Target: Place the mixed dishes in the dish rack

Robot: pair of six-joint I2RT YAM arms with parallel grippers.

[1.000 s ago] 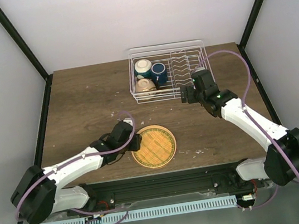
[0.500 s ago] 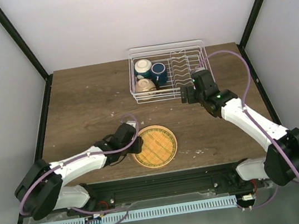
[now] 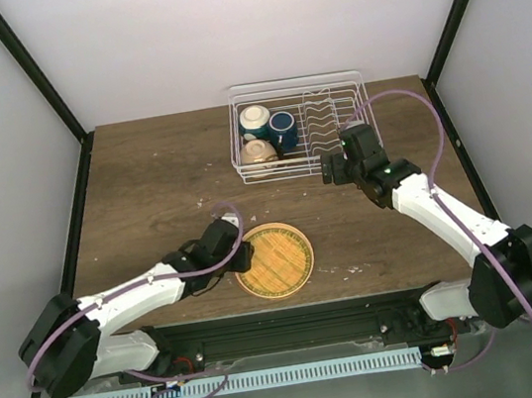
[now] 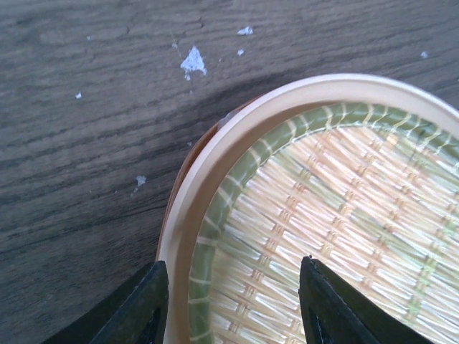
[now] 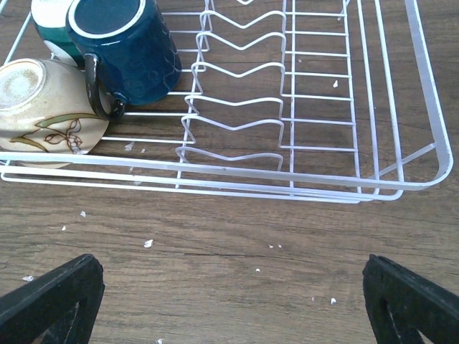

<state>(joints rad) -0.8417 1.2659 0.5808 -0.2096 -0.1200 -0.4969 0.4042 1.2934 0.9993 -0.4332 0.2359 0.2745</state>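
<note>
The orange plate [image 3: 275, 260] with its woven face [image 4: 344, 215] lies flat on the table near the front edge. My left gripper [image 3: 241, 256] is low at the plate's left rim, open. Its jaws [image 4: 234, 261] straddle the rim, one finger over the table and the other over the woven face, neither pressing it. Both bowls [image 3: 255, 117] [image 3: 258, 152] and the dark blue cup [image 3: 284, 128] lie in the left part of the white wire dish rack [image 3: 328, 80]. My right gripper [image 3: 333, 167] hovers open just before the rack's near rail [image 5: 287, 183], holding nothing.
The rack's plate-slot prongs [image 5: 237, 107] stand bare in its middle. The cup [image 5: 129, 50] stands on end against a flowered bowl [image 5: 43, 107]. White crumbs [image 4: 192, 61] dot the wooden table. Black frame posts run along both sides.
The left arm's elbow shifted a little and came back, while its gripper stayed at the plate's left rim. The right arm and the dishes have not moved.
</note>
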